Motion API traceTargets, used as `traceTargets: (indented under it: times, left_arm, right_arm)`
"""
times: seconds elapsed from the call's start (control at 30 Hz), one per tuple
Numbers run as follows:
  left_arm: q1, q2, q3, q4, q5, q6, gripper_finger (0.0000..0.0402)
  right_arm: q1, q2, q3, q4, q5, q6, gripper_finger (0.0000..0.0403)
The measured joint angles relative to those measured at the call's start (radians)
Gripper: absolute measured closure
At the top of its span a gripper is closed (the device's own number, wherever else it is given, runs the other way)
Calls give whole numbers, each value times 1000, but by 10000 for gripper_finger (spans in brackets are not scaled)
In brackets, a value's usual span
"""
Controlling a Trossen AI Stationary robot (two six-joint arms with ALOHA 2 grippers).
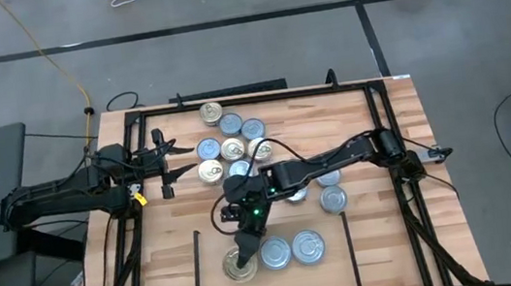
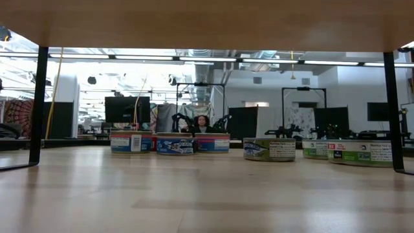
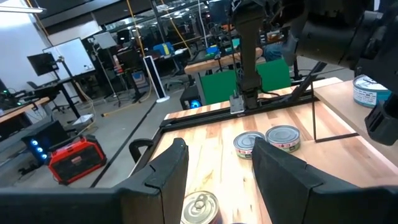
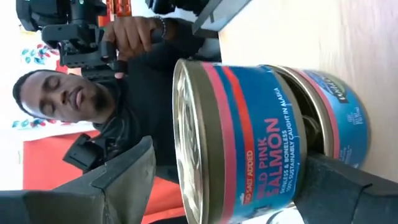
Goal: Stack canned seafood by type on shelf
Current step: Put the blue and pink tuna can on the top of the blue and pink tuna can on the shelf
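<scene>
On the shelf [image 1: 330,271], at the table's near edge, a gold-topped tin [image 1: 240,266] sits beside two silver-topped tins [image 1: 276,252] [image 1: 307,247]. In the right wrist view the gold-topped tin [image 4: 249,130] has blue sides and rests on another blue tin [image 4: 339,106]. My right gripper [image 1: 244,250] [image 4: 230,152] hangs open over this stack, one finger on either side. More canned seafood [image 1: 233,149] lies loose in a cluster at the far middle. My left gripper [image 1: 172,165] [image 3: 217,180] waits open at the table's left edge, holding nothing. My right gripper stands open about the stack, slanting down at it. One finger [image 4: 124,180] is clear of the gold top. The other finger [image 4: 354,186] lies in front of the blue sides, low on the stack [image 4: 323,149]; whether it touches them I cannot tell.
Two more tins [image 1: 330,179] [image 1: 334,200] lie right of centre. A black metal frame [image 1: 135,119] runs round the table. Thin black lines [image 1: 199,267] [image 1: 352,248] bound the shelf. A person [image 4: 130,106] stands beyond the table in the right wrist view.
</scene>
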Motion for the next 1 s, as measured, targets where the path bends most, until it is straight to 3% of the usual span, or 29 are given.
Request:
traceTargets:
  times: [0.17, 1.0]
  left_arm:
    - [0, 0, 0, 0, 1, -5, 233]
    - [-1, 0, 0, -4, 29, 1, 233]
  right_arm:
    - [-11, 0, 0, -16, -30, 39, 39]
    - [-21, -29, -1, -137, 21, 17, 43]
